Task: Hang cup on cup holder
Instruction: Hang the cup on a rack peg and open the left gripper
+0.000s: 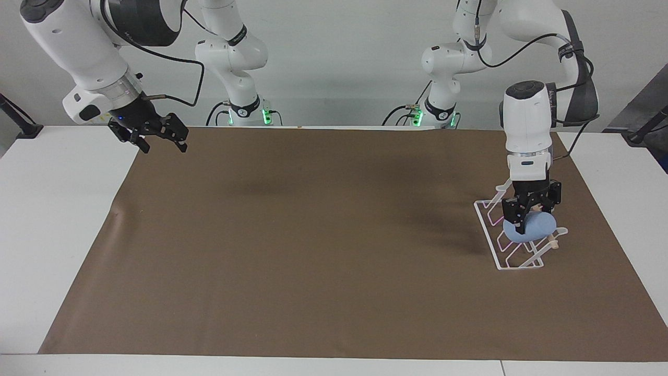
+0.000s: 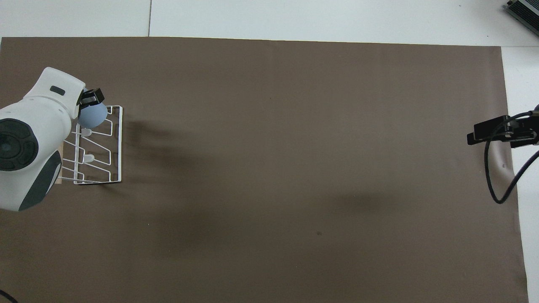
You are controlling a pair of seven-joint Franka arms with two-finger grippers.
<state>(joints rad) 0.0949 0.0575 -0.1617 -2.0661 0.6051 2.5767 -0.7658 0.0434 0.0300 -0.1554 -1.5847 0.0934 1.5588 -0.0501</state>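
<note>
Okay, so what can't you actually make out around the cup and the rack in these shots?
- Overhead view: the left arm covers most of the cup and the cup holder's rod side.
- Facing view: the left gripper hides where the cup meets its prong.
- Either view: whether the fingers touch the cup, too small.

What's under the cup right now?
The cup lies tilted on the white wire cup holder, at the end farthest from the robots, with the left gripper over it. Whether a prong sits inside the cup is hidden.
</note>
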